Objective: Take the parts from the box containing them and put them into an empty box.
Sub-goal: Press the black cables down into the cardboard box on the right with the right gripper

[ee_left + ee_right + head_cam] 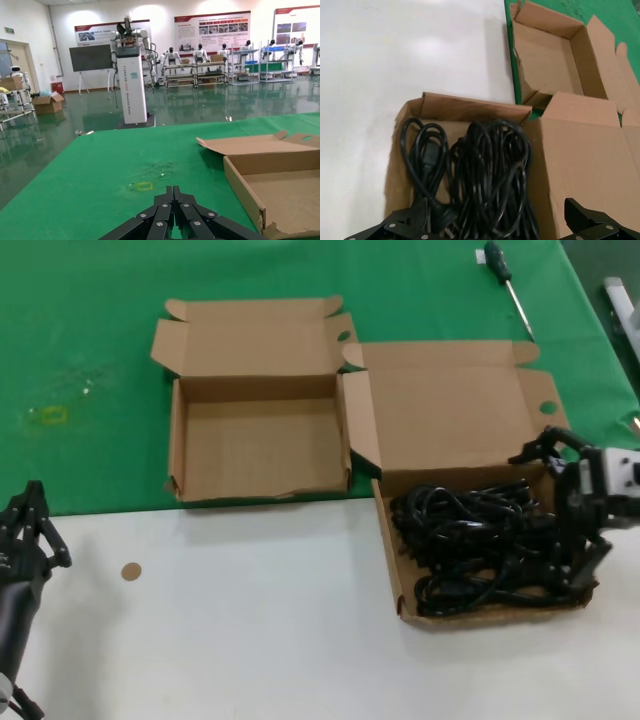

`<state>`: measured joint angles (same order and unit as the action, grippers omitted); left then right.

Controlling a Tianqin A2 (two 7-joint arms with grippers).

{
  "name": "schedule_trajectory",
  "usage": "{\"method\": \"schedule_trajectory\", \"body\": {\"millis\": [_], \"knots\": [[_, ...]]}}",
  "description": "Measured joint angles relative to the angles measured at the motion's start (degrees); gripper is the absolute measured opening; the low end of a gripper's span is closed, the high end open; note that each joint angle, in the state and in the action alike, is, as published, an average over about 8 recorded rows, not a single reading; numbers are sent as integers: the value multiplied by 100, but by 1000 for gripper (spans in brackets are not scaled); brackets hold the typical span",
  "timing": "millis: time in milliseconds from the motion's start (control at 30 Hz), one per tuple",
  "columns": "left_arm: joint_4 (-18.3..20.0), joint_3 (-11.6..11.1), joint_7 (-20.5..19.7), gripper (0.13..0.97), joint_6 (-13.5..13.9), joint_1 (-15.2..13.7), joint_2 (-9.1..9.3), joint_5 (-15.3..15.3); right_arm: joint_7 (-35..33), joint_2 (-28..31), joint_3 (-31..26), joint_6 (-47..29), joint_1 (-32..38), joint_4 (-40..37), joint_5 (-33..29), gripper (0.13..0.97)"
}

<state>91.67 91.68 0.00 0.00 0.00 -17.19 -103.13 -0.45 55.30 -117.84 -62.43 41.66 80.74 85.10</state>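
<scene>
Right gripper [562, 515] hangs over the right edge of the full box [455, 415], jaws spread wide, nothing held. Cables [480, 540] all lie tangled in its tray; empty box [258, 445] sits just left. Advice: drop onto 1 bundle's middle, avoid snagging neighbours. Left gripper [30, 525] parked low left, fingers together.

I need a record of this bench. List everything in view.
cables: one tangled pile, black, in the right-hand box
box with cables: one, brown, right, tall lid open
empty box: one, brown, left of it, on the green cloth
screwdriver: one, far right on the cloth
small disc: one, tan, on the white table
left gripper: black, near left, fingers shut
right gripper: black, over the cables, fingers open
</scene>
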Motion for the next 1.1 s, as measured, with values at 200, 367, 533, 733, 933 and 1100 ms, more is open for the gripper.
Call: {"method": "schedule_trajectory", "body": {"millis": [200, 367, 533, 733, 933, 1100], "knots": [[0, 0, 0, 155, 0, 0, 0, 0, -98, -394, -71, -29, 210, -275, -305, 962], [0, 0, 0, 152, 0, 0, 0, 0, -179, -602, -90, -14, 265, -471, -445, 946], [0, 0, 0, 152, 0, 0, 0, 0, -255, -710, -91, -14, 274, -621, -540, 915], [0, 0, 0, 152, 0, 0, 0, 0, -342, -784, -70, -16, 273, -751, -610, 841], [0, 0, -5, 152, 0, 0, 0, 1, -421, -845, -58, -32, 288, -837, -657, 798], [0, 0, -5, 152, 0, 0, 0, 3, -450, -887, -55, -55, 310, -860, -695, 692]]}}
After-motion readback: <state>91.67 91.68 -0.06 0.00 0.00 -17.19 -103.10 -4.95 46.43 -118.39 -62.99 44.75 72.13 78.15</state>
